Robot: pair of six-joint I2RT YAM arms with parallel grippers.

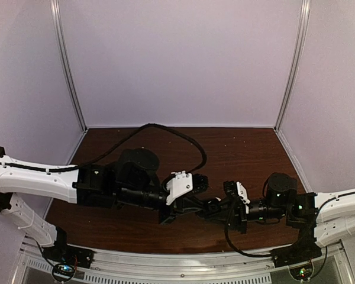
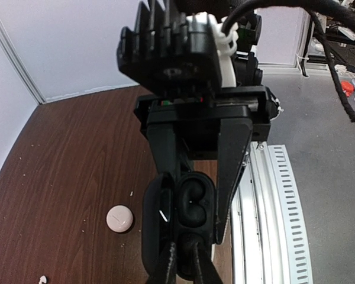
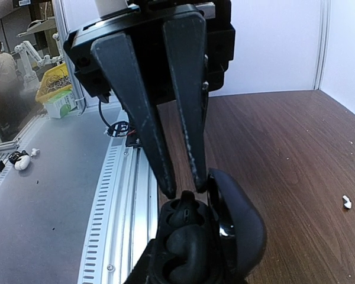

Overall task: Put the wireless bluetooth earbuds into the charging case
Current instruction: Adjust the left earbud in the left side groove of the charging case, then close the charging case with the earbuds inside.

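The black charging case (image 2: 192, 176) hangs open near the table's front edge, its lid (image 3: 239, 225) swung aside. My right gripper (image 3: 185, 189) is shut on one end of the case body, one finger outside the wall and the other between body and lid. One black earbud (image 3: 186, 210) sits in the well by those fingertips. The second black earbud (image 3: 189, 248) fills the other well. My left gripper (image 2: 183, 263) has its tips a narrow gap apart at that second well; whether they still pinch the earbud does not show. From above, both grippers (image 1: 213, 207) (image 1: 228, 212) meet and hide the case.
A small white round puck (image 2: 119, 219) lies on the brown table (image 2: 71, 177) left of the case. Small white bits (image 2: 42, 278) (image 3: 346, 202) lie on the wood. The slotted aluminium rail (image 2: 278, 207) runs along the front edge just beside the case.
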